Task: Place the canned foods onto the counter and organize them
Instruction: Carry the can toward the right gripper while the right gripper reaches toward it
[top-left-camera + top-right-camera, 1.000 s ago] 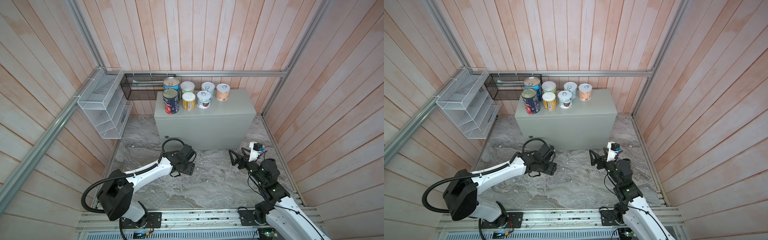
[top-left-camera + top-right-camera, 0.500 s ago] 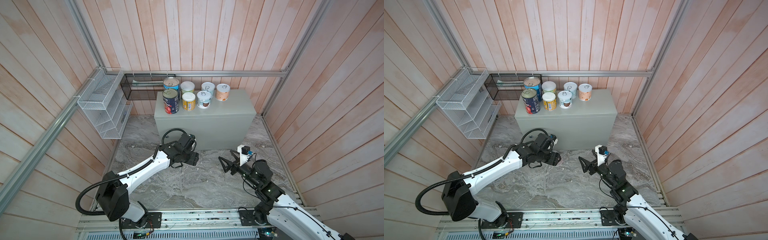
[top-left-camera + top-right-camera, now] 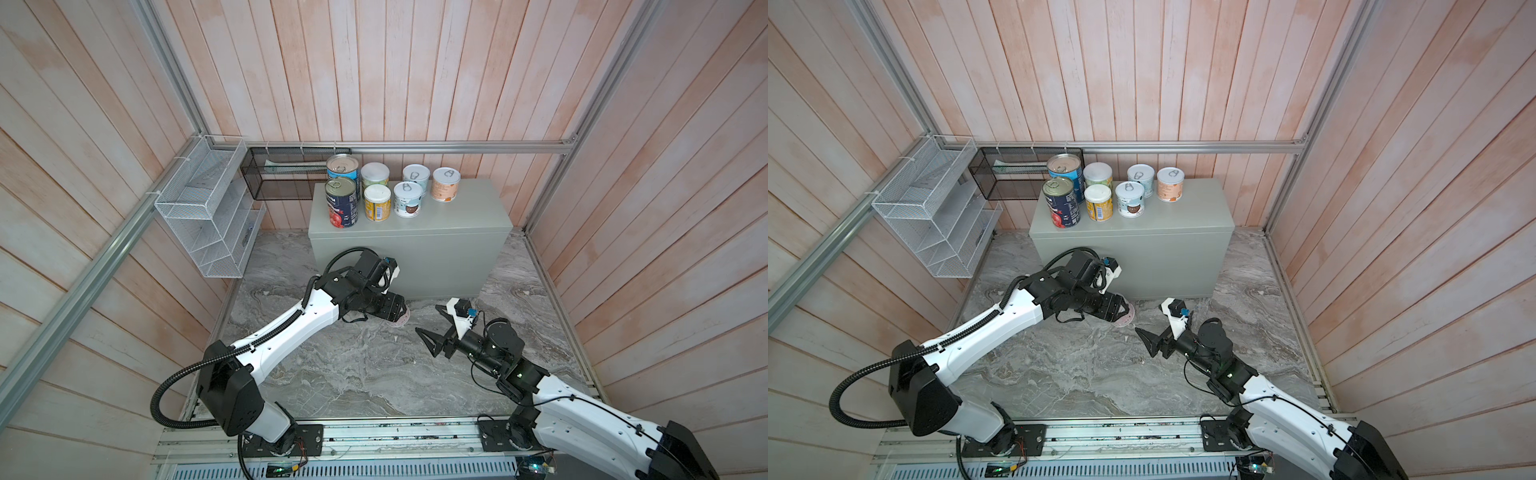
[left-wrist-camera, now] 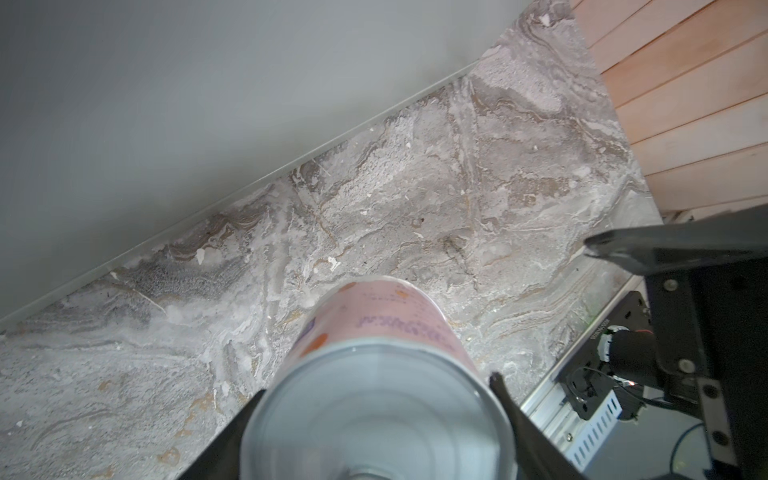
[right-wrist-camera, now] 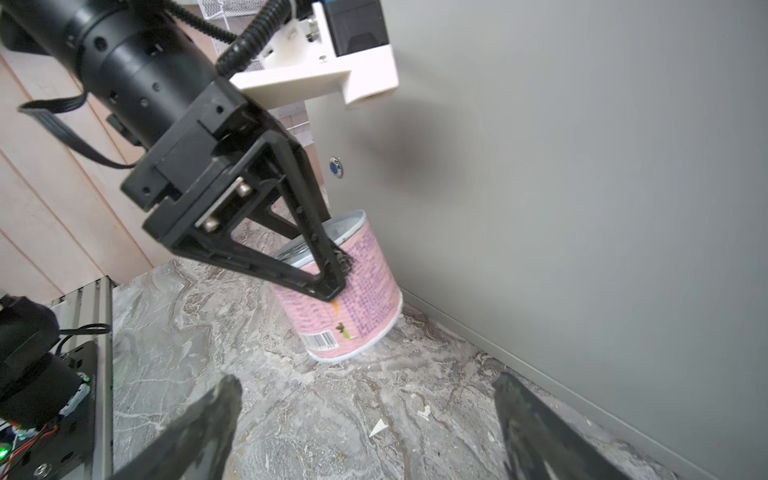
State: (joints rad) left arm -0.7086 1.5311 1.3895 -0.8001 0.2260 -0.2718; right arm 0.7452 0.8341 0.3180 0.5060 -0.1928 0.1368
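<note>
1. Right wrist view: my left jaws are clamped on the pink can [image 5: 353,299], with one black finger [image 5: 316,249] pressed to its side just under the rim.
2. The pink can is held lid up above the marble floor [image 3: 374,365], just in front of the desk [image 3: 457,208], on the near side of its front wall and toward the left.
3. The round lock [image 5: 336,168] is on that front wall, above the pink can.
4. My right jaws are spread wide and hold nothing. They point at the pink can from its right, near it but apart.
5. In both top views seven cans stand upright on the desk top.
6. Far row, left to right: light-blue can [image 3: 342,166], green white-lidded can [image 3: 375,174], pale pull-tab can [image 3: 416,174], peach can [image 3: 446,185].
7. Near row, left to right: navy tomato can [image 3: 340,203], yellow white-lidded can [image 3: 377,203], second pale pull-tab can [image 3: 408,200].
</note>
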